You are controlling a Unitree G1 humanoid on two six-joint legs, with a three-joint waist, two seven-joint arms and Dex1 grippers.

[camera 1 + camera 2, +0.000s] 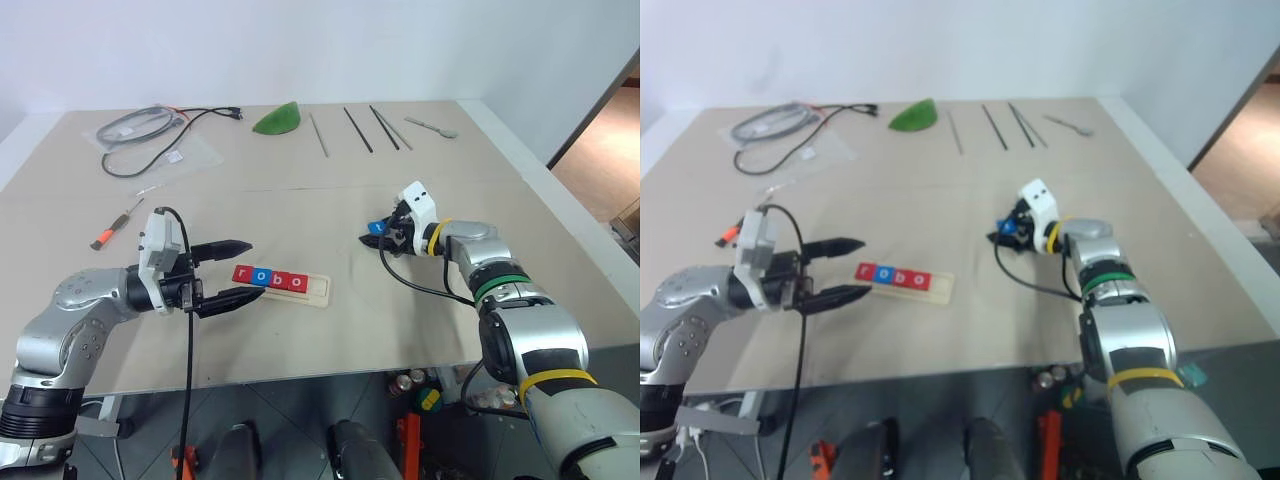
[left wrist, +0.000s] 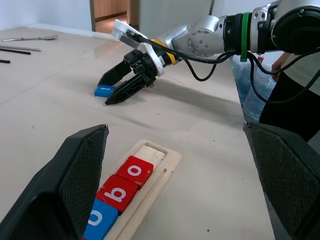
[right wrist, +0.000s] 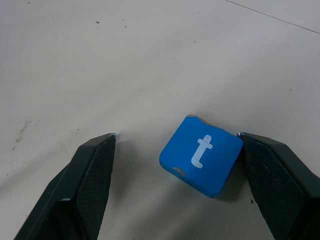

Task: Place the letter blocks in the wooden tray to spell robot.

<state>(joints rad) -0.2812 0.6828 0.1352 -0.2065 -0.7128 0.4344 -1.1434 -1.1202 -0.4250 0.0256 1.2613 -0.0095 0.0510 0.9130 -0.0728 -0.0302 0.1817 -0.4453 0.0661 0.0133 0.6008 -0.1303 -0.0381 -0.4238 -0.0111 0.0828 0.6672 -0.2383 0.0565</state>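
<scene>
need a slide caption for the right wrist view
Open right gripper straddles the blue square t block on the beige table, one finger touching it.

Head stereo views look down over the table (image 1: 330, 340); wrist views sit close, sharing its surface

Silver arms, black cables, 2 black-fingered tools (yellow, green bands)

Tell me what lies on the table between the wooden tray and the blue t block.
Nothing: in the left eye view, bare table separates the wooden tray from the blue t block, which sits between the right gripper's open fingers.
</scene>
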